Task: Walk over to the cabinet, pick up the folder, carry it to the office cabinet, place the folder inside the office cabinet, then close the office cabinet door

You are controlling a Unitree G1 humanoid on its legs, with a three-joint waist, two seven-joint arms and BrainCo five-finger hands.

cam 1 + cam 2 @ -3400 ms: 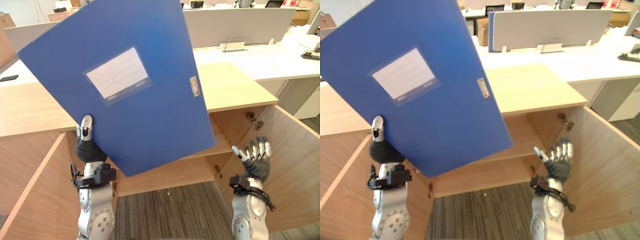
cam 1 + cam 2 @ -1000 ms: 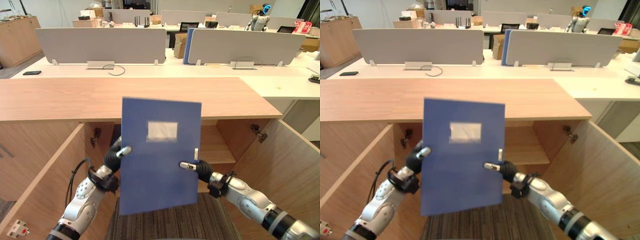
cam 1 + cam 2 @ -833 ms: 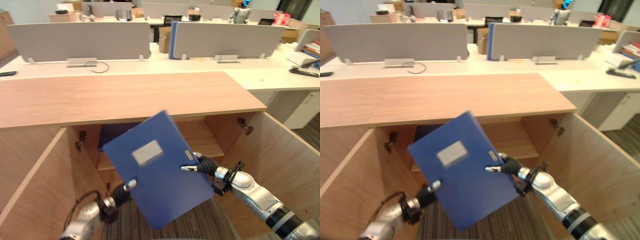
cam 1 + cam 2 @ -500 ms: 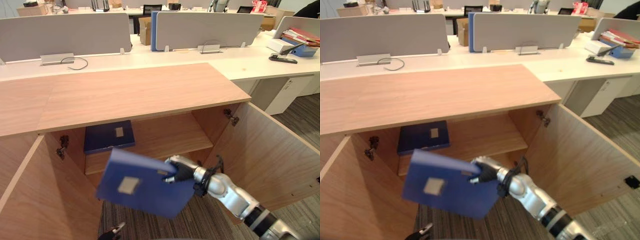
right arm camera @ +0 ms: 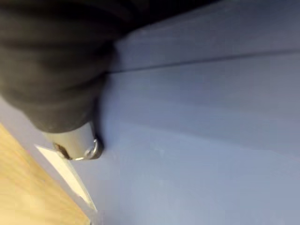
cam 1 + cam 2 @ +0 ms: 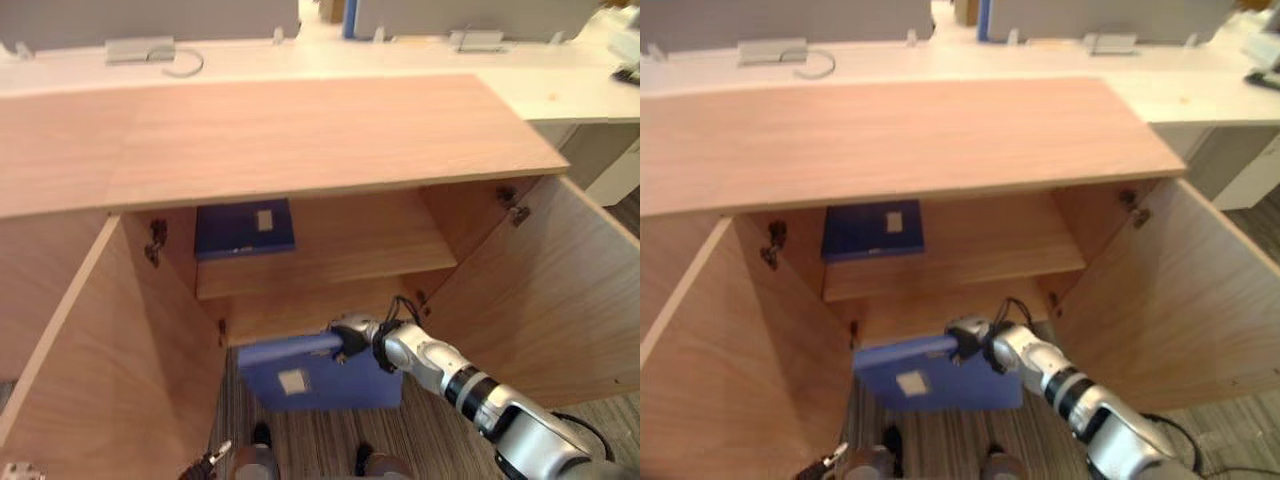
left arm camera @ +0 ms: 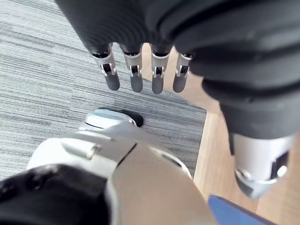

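The dark cover of the right hand (image 5: pixel 52 70) hides part of the folder (image 5: pixel 201 145).

Silver-grey arms, dark-covered hands

Behind the right hand (image 6: pixel 352 338), which is dark-covered, the right arm (image 6: pixel 470 388) is a run of rounded silver-grey shells parted by black bands. The left hand (image 7: pixel 154 28) wears a black ribbed cover; past it come slotted silver fingers (image 7: pixel 135 70) with dark rubbery tips, and beside them a smooth silver thumb (image 7: pixel 257 164).
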